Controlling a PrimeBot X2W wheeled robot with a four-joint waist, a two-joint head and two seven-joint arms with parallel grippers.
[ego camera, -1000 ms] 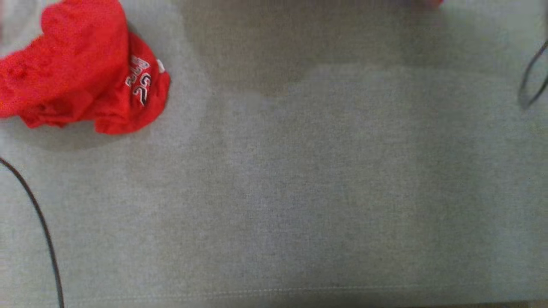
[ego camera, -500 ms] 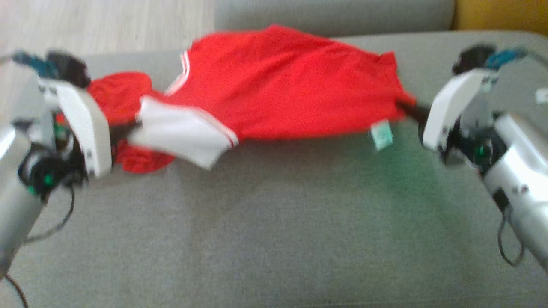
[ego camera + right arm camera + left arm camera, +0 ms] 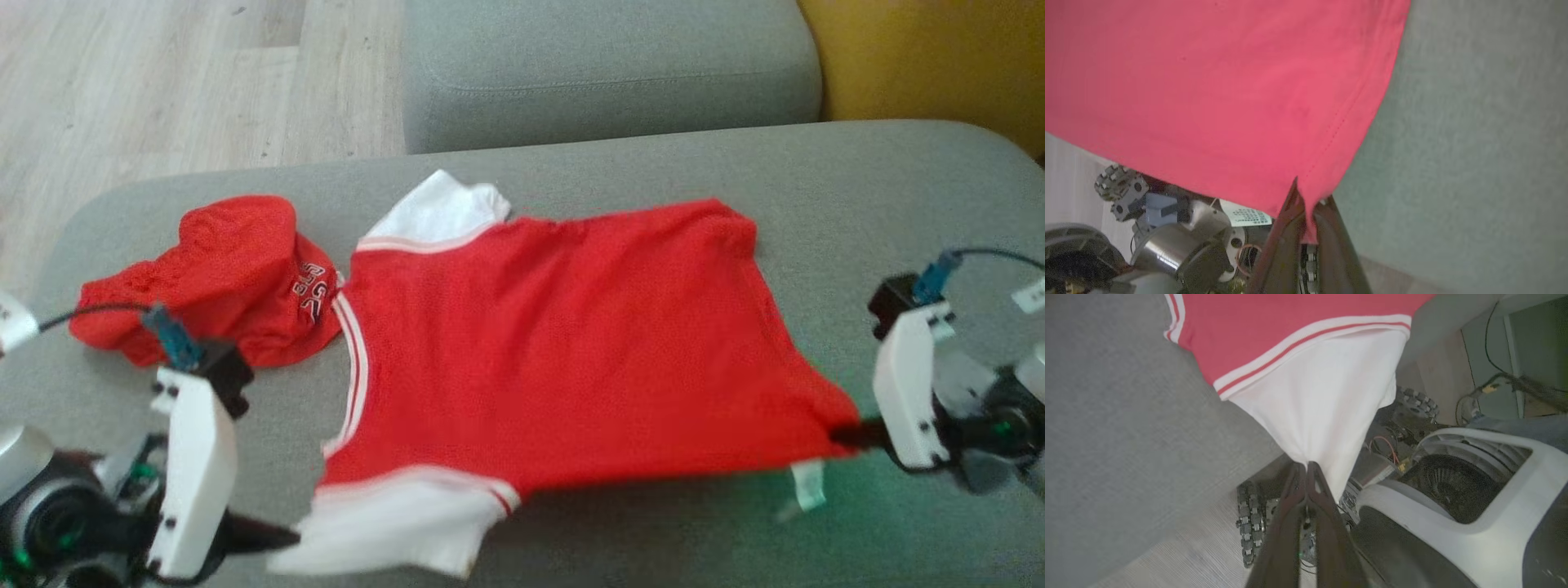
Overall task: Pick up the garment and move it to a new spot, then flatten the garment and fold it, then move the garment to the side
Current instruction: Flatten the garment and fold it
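1. The red shirt (image 3: 555, 351) is spread out on the grey couch (image 3: 857, 188), stretched between two grippers.
2. The left gripper (image 3: 282, 537) has its jaws pressed together on the near white sleeve (image 3: 392, 531).
3. The right gripper (image 3: 845, 434) pinches the shirt's red bottom corner, jaws tight on it.
4. A crumpled red cloth (image 3: 220, 278) sits just beside the shirt's neck, on the left.
5. Behind the couch is a wood floor (image 3: 163, 82).

We took this for a home living room: a broad grey upholstered seat (image 3: 637, 547) filled the lower frame with a red garment (image 3: 555, 351) on it, a matching grey cushion (image 3: 604, 73) sat top centre, pale wood-plank floor (image 3: 163, 82) upper left, a mustard-yellow surface (image 3: 931, 57) upper right.
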